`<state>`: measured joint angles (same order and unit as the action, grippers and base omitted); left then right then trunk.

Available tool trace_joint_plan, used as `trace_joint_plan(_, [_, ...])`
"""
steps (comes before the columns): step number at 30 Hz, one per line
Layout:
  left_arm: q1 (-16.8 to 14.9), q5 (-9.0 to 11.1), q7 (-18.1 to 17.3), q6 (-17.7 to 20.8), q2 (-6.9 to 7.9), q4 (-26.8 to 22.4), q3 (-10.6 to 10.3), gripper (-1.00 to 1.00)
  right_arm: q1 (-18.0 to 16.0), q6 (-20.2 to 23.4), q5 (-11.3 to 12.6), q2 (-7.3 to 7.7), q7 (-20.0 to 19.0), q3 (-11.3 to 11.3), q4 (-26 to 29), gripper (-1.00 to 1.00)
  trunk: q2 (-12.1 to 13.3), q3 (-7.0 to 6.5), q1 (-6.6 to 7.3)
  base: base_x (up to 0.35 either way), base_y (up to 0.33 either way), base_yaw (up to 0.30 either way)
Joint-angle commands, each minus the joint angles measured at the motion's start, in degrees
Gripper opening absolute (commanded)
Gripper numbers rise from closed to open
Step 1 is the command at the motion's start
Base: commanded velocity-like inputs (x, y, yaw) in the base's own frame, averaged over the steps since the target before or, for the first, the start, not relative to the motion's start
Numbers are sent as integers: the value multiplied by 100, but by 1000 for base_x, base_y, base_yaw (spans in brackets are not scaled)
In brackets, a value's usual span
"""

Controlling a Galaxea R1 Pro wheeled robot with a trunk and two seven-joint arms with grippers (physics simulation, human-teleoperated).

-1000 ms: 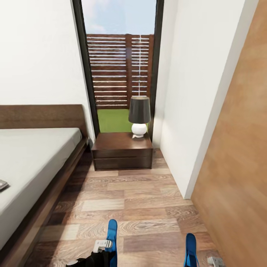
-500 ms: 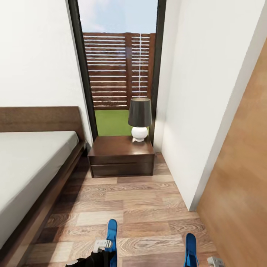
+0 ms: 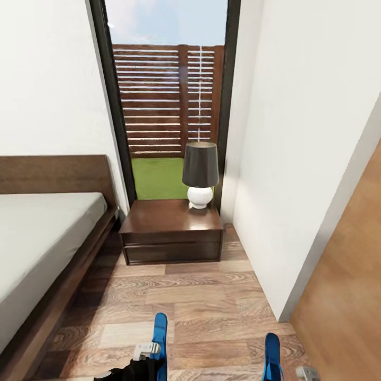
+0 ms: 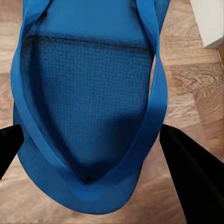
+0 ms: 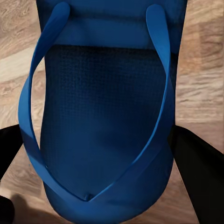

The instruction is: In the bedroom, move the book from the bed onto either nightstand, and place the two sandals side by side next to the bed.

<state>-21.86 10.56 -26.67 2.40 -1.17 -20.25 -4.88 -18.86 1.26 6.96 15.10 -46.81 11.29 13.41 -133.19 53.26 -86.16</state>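
Observation:
In the head view my left gripper (image 3: 152,353) is shut on one bright blue sandal (image 3: 160,332) at the bottom edge, held above the wooden floor. A second blue sandal (image 3: 272,355) sits in my right gripper (image 3: 306,373), also shut. The left wrist view has its sandal (image 4: 88,93) clamped between black fingers (image 4: 191,182). In the right wrist view the other sandal (image 5: 102,112) lies between black fingers (image 5: 198,168). The bed (image 3: 37,238) runs along the left. The nightstand (image 3: 170,228) stands ahead beside the headboard. The book is out of view.
A lamp (image 3: 200,173) with a dark shade stands on the nightstand's right rear corner. A tall glass door (image 3: 169,95) behind it looks onto grass and a slatted fence. A white wall (image 3: 296,159) and a wooden panel (image 3: 349,296) close the right side, leaving a floor strip (image 3: 201,307).
The whole picture has shifted, so the camera has moved: the nightstand looks nearer, the bed has slid left and the book has left the frame's edge. Both sandals stay gripped.

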Motion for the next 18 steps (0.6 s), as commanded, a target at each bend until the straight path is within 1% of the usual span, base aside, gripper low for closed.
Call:
trace_joint_plan(1, [-2,60,4,23,3,-5,-30,-100,-3,15,51,2,-21,-4,-5,-100,-2,5,-2,323,0,0])
trace_joint_plan(14, [-2,60,4,23,3,-5,-30,-100,-3,15,51,2,-21,-4,-5,-100,-2,5,-2,323,0,0])
trace_joint_plan(18, [-2,60,4,23,3,-5,-30,-100,-3,15,51,2,-21,-4,-5,-100,-2,5,-2,313,-60,0])
